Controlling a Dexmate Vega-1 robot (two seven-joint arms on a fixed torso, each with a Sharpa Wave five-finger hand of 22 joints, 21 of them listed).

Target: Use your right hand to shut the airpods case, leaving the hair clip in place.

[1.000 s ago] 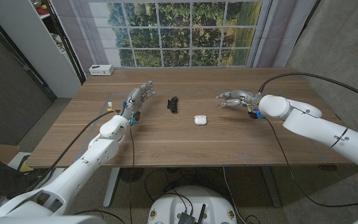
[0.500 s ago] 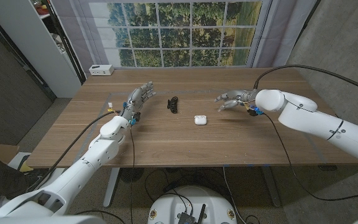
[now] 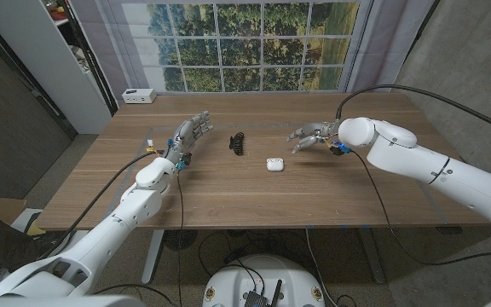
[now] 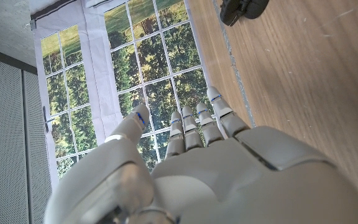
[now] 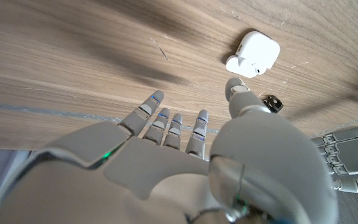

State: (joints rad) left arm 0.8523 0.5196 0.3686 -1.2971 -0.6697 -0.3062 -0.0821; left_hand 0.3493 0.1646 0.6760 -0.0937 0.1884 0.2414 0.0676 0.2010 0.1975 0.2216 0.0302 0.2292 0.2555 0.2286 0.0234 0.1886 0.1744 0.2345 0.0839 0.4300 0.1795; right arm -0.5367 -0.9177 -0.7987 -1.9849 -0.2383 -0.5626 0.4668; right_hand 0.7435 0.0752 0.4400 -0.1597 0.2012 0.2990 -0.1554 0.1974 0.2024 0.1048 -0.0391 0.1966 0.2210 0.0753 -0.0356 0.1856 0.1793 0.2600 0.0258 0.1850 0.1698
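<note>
Near the middle of the head view, a small white rounded plastic airpods case [image 3: 274, 165] sits on the brown wooden table [image 3: 228, 200], its lid tipped open (the right wrist view shows the lid [image 5: 235, 64] hinged out to one side of the body). Up and to its left lies a black plastic hair clip [image 3: 238, 142], apart from the case but not far.

The robot's right hand [image 3: 312, 136] hangs in the upper right of centre, just beside the case and above it, fingers [image 5: 156, 107] spread and holding nothing. The left hand [image 3: 187, 134], left of the clip, stands with its fingers up and slightly apart, also holding nothing.

The worry, to my eye, is the push. The case is light and loose on a smooth tabletop, so a finger landing on the body instead of the lid could skid it leftward toward the clip, or flip it over. A sweep that comes in too low and wide might also brush the clip itself, which is meant to stay put.
</note>
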